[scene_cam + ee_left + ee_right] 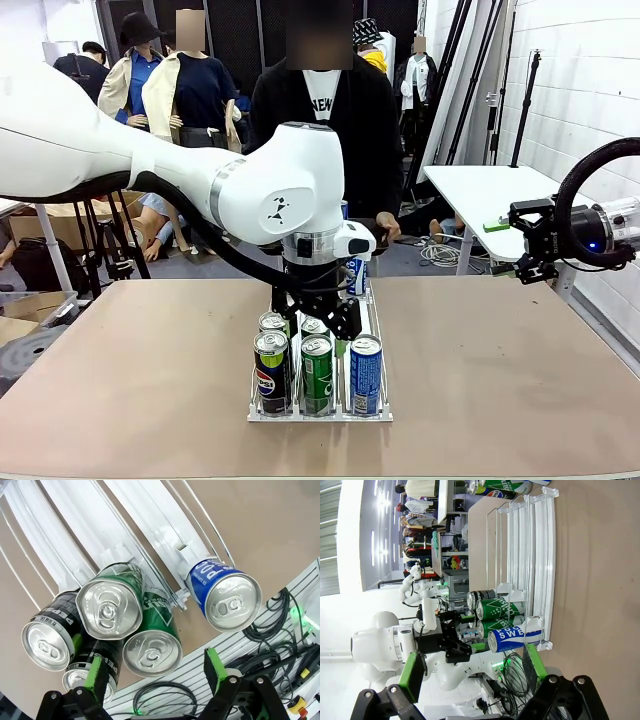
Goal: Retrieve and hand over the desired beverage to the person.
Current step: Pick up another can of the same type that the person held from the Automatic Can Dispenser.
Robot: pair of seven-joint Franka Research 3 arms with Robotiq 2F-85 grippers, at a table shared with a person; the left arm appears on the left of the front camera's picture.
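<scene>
Our left gripper (155, 667) is spread wide and empty, hovering over a green aluminium can (152, 652) in the clear three-lane rack (320, 417) at table centre. Right gripper (472, 670) is at 3 o'clock, wide, empty. Person in black jacket (375, 120) is at 12 o'clock. Nothing picked yet; grasp, lift, handover all left to do.

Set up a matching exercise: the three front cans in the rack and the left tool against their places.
Things: 1 black Pepsi can; 2 green can; 3 blue can; 4 left tool.
Places: A front row, right; B open, over the rack; C front row, left; D front row, middle.
Pairs: 1-C; 2-D; 3-A; 4-B.
</scene>
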